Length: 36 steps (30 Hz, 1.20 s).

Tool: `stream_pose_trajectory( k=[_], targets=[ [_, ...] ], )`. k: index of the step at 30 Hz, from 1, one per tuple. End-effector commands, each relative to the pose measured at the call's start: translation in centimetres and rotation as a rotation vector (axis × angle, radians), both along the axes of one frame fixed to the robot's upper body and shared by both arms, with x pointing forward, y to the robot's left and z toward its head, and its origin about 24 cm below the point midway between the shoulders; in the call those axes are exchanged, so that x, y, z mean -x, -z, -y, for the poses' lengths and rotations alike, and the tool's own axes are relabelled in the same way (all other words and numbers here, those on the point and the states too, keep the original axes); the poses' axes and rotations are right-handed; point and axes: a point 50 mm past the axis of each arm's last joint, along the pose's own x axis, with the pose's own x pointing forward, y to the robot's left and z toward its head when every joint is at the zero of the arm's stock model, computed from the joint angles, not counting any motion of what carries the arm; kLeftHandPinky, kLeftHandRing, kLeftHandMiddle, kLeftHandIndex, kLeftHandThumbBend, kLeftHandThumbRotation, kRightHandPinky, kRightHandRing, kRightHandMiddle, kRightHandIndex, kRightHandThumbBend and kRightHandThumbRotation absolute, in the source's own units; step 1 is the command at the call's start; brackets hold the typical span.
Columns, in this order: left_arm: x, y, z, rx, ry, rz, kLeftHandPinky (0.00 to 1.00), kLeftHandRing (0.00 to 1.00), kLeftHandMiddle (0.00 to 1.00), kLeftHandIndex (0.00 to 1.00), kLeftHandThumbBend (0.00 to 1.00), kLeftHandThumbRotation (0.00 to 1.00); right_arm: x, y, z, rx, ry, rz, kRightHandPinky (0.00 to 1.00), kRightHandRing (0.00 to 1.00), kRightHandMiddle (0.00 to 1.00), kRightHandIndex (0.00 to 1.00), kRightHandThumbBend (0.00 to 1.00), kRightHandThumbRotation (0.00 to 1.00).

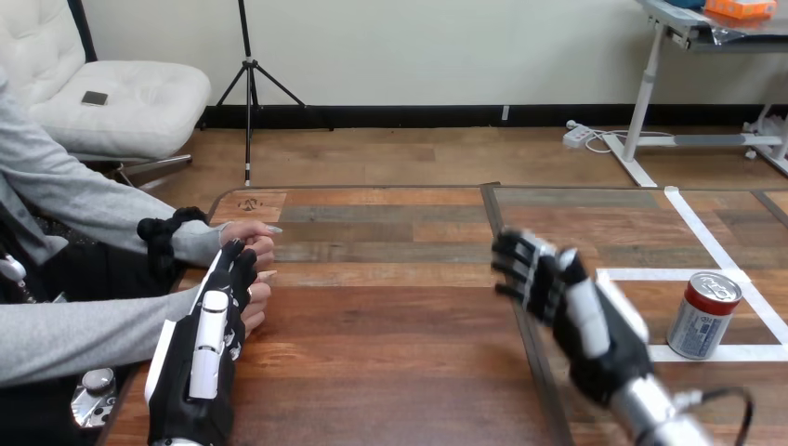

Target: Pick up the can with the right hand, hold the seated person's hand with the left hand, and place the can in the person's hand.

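Plainly, the coming move turns on one relation: the can (703,316) lies to the right of the right hand (567,302), toward the frame's right edge and a little lower, with a strip of bare table (390,372) between them. The two are apart, not touching. The can stands upright, its long axis vertical and its silver top facing up, inside a square of white tape (641,275) at the right of the frame. The right hand hangs above the wood right of centre, its fingers loosely parted and clasping nothing. It is by far the nearer hand to the can.

At lower left, the left hand (216,325) reaches up the frame with its back to the camera. Its tip lies between the person's upper hand (246,232) and the person's lower hand (258,302), against or just beside them. Whether it grips either one cannot be told from this angle.

The pick-up looks not yet begun. The right hand would likely need to swing rightward and come at the can's side, closing across its upright axis.
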Motion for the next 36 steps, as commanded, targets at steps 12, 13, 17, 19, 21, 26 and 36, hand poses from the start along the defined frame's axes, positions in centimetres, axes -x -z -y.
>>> stream_pose_trajectory(
  k=[12,13,17,19,21,26,36],
  targets=[
    [-1.3,-1.3,0.7,-0.018,0.017,0.075,1.0,0.96,0.94,0.94,0.45,1.0,-5.5,-11.0,2.7,0.016,0.051,0.372,0.87,0.91,0.9,0.89,0.98,1.0],
    [-1.3,-1.3,0.7,-0.013,0.013,0.078,1.0,0.96,0.94,0.94,0.45,1.0,-5.6,-11.3,3.0,0.021,0.059,0.377,0.87,0.91,0.91,0.9,0.98,1.0],
    [-1.3,-1.2,0.8,-0.002,0.011,0.077,1.0,0.95,0.94,0.94,0.43,1.0,-5.9,-12.0,3.7,0.036,0.082,0.393,0.87,0.91,0.9,0.9,0.98,1.0],
    [-1.3,-1.2,0.8,-0.001,0.014,0.073,1.0,0.95,0.94,0.94,0.43,1.0,-6.0,-12.4,4.0,0.041,0.097,0.401,0.87,0.91,0.9,0.9,0.98,1.0],
    [-1.3,-1.2,0.8,0.0,0.016,0.071,1.0,0.96,0.94,0.94,0.44,1.0,-6.0,-12.6,4.3,0.043,0.108,0.406,0.87,0.91,0.9,0.9,0.98,1.0],
    [-1.2,-1.2,0.8,0.006,0.004,0.069,1.0,0.96,0.94,0.94,0.45,1.0,-6.3,-13.4,5.2,0.05,0.133,0.415,0.88,0.92,0.9,0.9,0.98,1.0],
    [-1.1,-1.3,0.8,0.014,0.01,0.069,1.0,0.97,0.95,0.95,0.44,1.0,-6.6,-14.5,6.9,0.065,0.19,0.449,0.85,0.9,0.89,0.89,0.97,1.0]
  ],
)
